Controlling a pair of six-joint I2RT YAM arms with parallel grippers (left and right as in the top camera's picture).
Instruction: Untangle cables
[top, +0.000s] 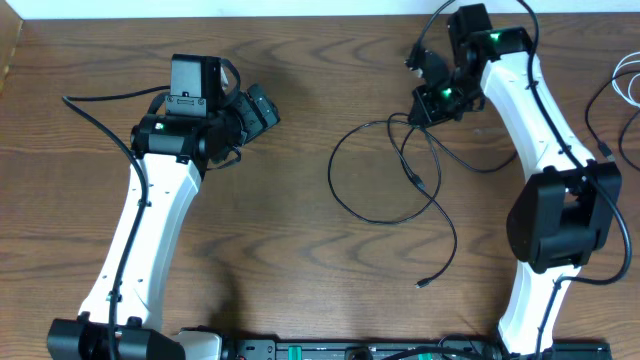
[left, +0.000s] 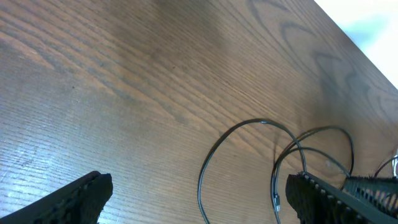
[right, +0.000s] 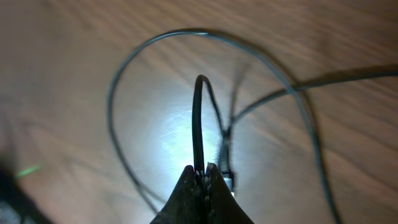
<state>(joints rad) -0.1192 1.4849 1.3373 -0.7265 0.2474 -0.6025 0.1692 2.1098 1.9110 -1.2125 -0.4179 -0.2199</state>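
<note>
The wooden table (top: 300, 120) fills the scene. At the left, the left gripper (top: 258, 108) stands wide open and holds nothing. At the far right, the right gripper (right: 202, 171) is closed on the black cable (top: 400, 170), whose loops lie right of centre

Dark wood-grain table (top: 300, 280), white surface (top: 200, 6) beyond its far edge

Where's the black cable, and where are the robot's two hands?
black cable (top: 331, 175), overhead view, left side of loop.
right hand (right: 203, 169), right wrist view, between shut fingertips.
left hand (left: 199, 182), left wrist view, between open fingertips.
</note>
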